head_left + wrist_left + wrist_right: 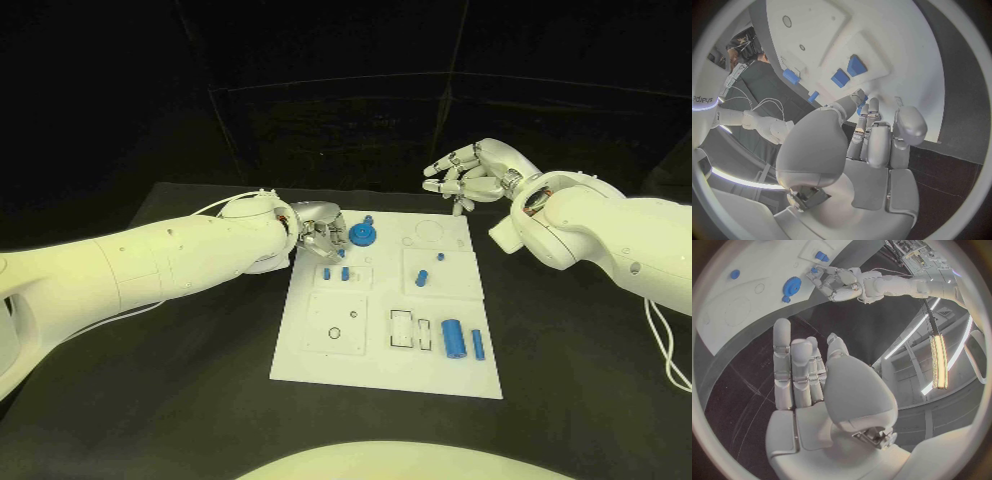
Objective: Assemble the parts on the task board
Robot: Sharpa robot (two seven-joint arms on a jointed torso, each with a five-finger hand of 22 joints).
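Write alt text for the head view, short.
A white task board lies mid-table with small blue parts on it; the left hand reaches over the board's far left corner beside a round blue part. The right hand hovers beyond the far right corner, holding nothing. A blue cylinder lies near the front right.
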